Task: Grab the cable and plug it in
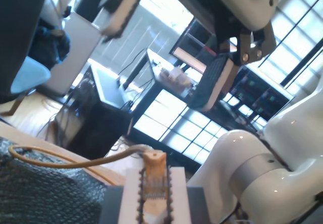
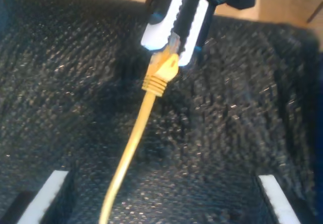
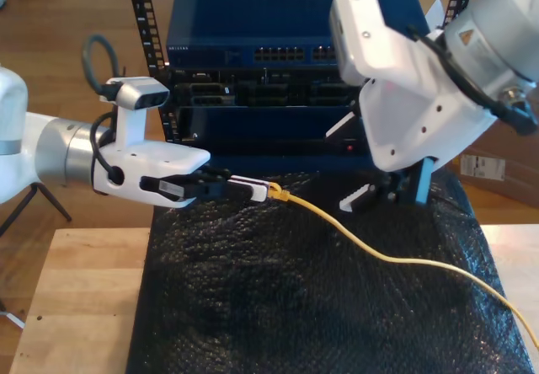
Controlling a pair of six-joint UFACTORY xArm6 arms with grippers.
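My first gripper [image 3: 257, 190], reaching in from the exterior view's left at mid-frame, has its jaws pressed shut on the cable [image 3: 396, 260] right at the clear plug [image 2: 173, 44], the yellow strain-relief boot [image 2: 160, 74] sticking out just past the pads [image 1: 130, 196]. From there the cable sags across the black textured mat [image 3: 278, 307] on the tabletop [image 3: 76, 307] and runs off toward the lower right of the exterior view. My second gripper [image 3: 389, 195] hangs above the mat near the frame's center right, jaws spread wide and holding nothing. The cable looks light and floppy, the plug small, hard and probably brittle at its latch; holding by the boot seems safest. The blue rack switch [image 3: 286, 41] sits at top center.
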